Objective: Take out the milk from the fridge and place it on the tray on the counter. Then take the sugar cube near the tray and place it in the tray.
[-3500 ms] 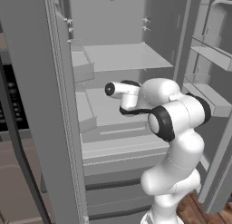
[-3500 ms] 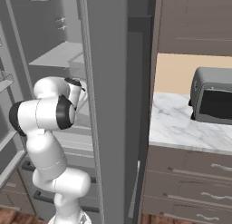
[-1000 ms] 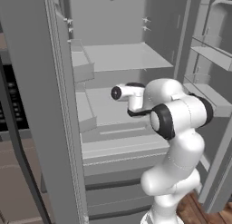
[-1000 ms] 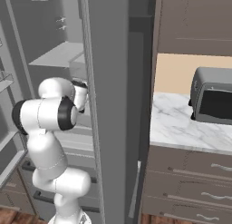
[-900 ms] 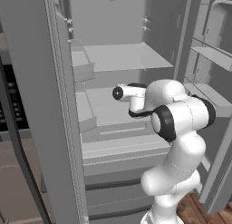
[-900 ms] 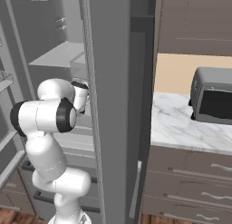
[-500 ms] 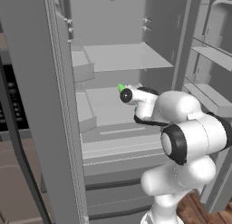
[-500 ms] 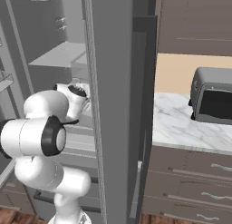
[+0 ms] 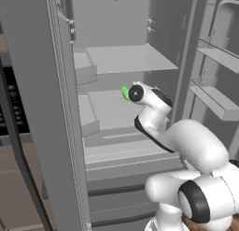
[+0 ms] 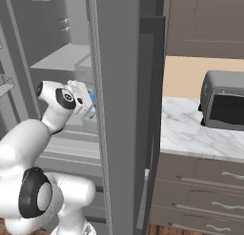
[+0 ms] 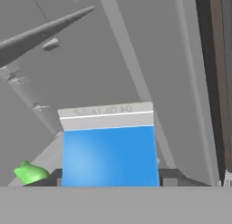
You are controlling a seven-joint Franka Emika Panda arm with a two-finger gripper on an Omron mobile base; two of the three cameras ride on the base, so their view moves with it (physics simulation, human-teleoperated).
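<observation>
Reaching into the open fridge, my hand sits right up against the milk, a boxy carton with a flat, glossy blue face and a pale grey-white top band. From the hand view the carton spans the space between the two dark fingertips, but I cannot tell whether they are clamped on it. A sliver of blue shows past the hand in the right base view. Just beside the carton lies a small green rounded object, also visible ahead of the wrist. Smooth matte grey shelves and door bins line the fridge. To its right I see the countertop, white marble with grey veins, carrying a dark boxy toaster oven above brown drawers with slim metal handles.
</observation>
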